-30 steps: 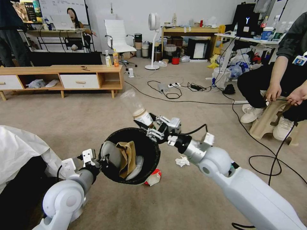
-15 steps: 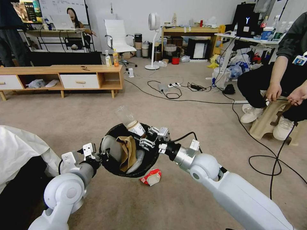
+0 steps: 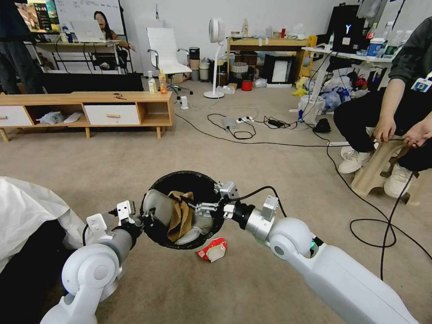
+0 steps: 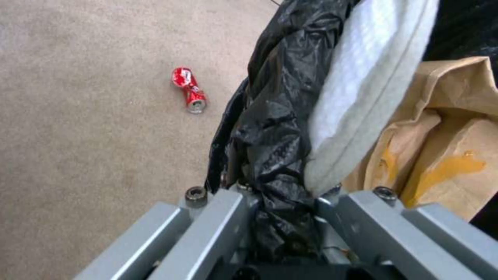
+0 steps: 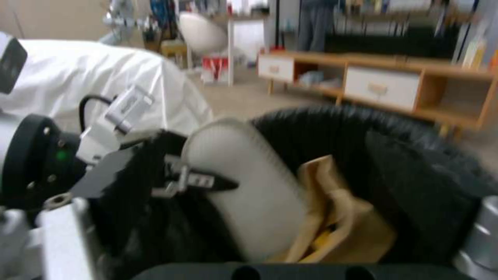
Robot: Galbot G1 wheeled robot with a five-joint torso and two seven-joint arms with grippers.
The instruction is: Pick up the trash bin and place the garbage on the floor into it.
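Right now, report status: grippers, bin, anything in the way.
Left gripper shut on the trash bin rim, bin held up. Right gripper over the bin mouth. Red-and-white cup and crushed can on the floor.

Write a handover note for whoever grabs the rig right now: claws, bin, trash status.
Left claw: shut on the trash bin rim, pinching liner and wall, holding the bin up.
Right claw: at the bin mouth, over the contents.
Done: the bin is picked up; brown paper and a white piece are inside.
Left: the crushed red can and the red-and-white noodle cup lie on the floor, the cup right beside the bin.
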